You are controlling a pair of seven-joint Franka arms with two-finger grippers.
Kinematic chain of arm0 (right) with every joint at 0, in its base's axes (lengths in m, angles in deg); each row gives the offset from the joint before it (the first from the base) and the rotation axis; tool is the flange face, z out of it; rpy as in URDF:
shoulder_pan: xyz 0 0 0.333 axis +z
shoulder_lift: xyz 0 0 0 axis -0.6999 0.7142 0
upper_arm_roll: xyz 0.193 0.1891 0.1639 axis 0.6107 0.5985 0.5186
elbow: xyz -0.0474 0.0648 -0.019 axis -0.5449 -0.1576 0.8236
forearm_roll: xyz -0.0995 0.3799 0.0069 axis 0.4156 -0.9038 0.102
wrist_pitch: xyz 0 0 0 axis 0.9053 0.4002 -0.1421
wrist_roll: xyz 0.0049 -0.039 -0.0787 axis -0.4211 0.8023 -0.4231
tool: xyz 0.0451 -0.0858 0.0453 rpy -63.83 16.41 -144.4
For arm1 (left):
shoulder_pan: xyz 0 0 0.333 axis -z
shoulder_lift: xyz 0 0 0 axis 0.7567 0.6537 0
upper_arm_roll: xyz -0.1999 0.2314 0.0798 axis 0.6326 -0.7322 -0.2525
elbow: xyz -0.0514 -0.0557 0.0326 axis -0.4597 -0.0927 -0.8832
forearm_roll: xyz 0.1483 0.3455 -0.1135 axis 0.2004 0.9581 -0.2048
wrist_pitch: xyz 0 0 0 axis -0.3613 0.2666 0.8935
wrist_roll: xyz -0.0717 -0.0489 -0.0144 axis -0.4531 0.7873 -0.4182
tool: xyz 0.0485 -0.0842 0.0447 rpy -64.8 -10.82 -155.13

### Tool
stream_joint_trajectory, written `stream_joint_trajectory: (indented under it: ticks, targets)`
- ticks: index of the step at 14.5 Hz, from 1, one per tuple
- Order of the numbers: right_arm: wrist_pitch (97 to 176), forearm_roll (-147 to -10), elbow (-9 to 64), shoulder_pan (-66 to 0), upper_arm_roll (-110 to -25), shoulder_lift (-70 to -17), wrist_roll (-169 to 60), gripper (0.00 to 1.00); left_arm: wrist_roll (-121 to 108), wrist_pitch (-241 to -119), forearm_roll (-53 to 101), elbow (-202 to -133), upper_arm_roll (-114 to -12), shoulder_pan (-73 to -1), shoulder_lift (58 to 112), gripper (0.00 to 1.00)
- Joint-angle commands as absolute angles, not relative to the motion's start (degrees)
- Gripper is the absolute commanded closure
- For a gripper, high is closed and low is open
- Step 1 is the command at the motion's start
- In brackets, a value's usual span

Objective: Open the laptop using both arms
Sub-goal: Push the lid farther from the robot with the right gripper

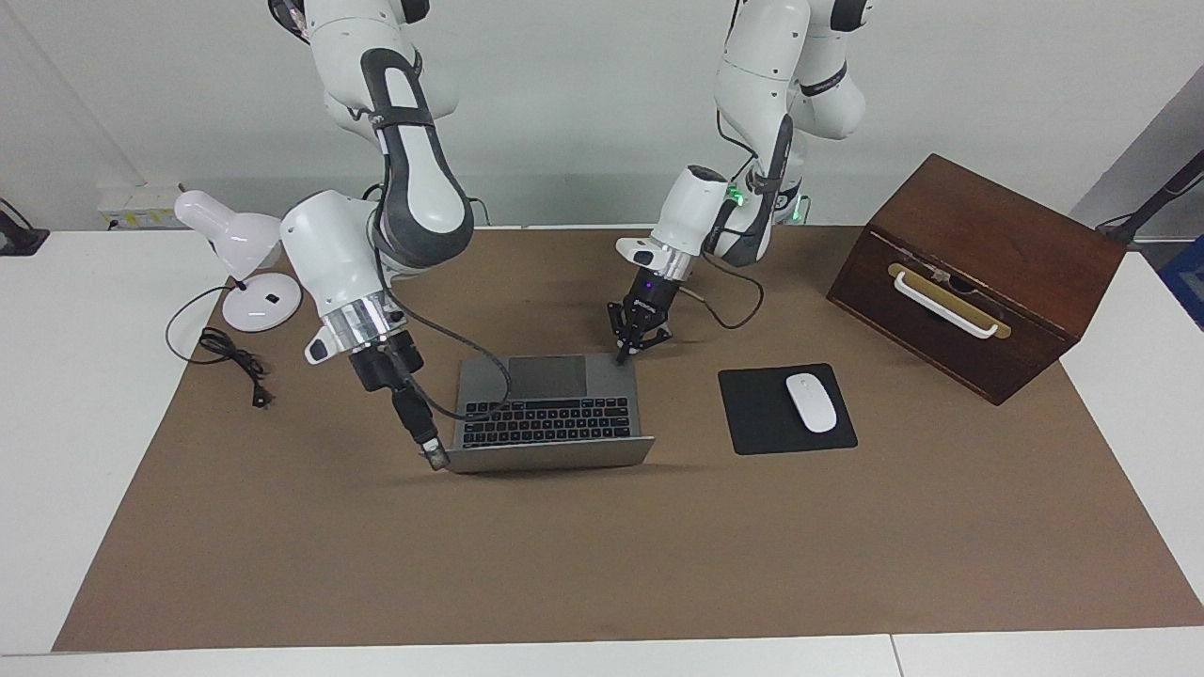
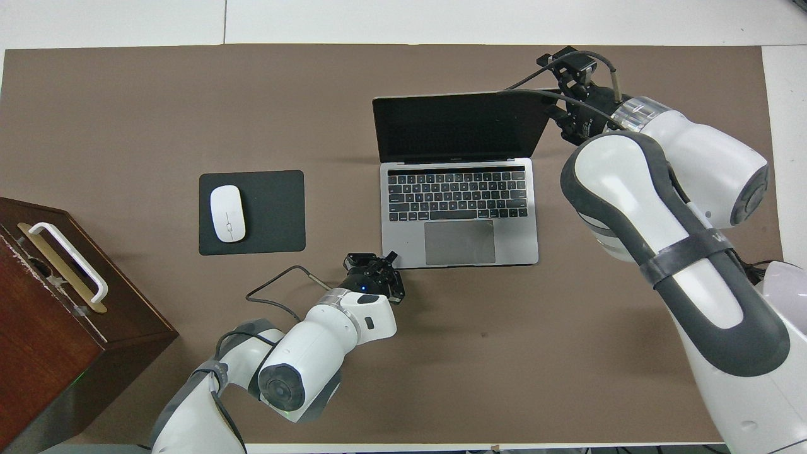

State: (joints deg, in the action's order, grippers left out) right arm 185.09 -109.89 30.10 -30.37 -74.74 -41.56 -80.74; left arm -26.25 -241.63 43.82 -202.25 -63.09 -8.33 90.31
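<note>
The silver-grey laptop (image 1: 550, 414) lies open mid-table, black keyboard and grey trackpad showing, its lid (image 2: 460, 126) leaning well back, away from the robots. My right gripper (image 1: 433, 454) is at the lid's top corner on the right arm's end, also seen from overhead (image 2: 555, 110); whether it grips the lid cannot be told. My left gripper (image 1: 621, 357) is shut and points down onto the base's corner nearest the robots, beside the trackpad (image 2: 392, 257).
A black mouse pad (image 1: 785, 409) with a white mouse (image 1: 811, 402) lies beside the laptop toward the left arm's end. A brown wooden box (image 1: 978, 273) with a white handle stands past it. A white lamp (image 1: 235, 254) and its cable (image 1: 230, 362) sit at the right arm's end.
</note>
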Motion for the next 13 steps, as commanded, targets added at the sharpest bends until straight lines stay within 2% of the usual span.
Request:
stream_joint_trajectory:
  ticks: [1,5,13]
  targets:
    - [184.97,-112.62,27.52,-32.11,-73.79,-40.13,-77.67,0.0,-27.93,-242.31,43.21,-200.5,-63.96,-8.04,94.27,1.0]
    - [185.15,-112.97,26.47,-31.42,-73.7,-39.87,-77.93,0.0,-28.28,-242.31,43.21,-200.5,-63.96,-8.13,94.27,1.0]
    - [186.03,-112.1,19.53,-25.17,-73.7,-38.72,-91.52,0.0,-28.28,-242.31,43.21,-200.5,-63.96,-8.13,94.27,1.0]
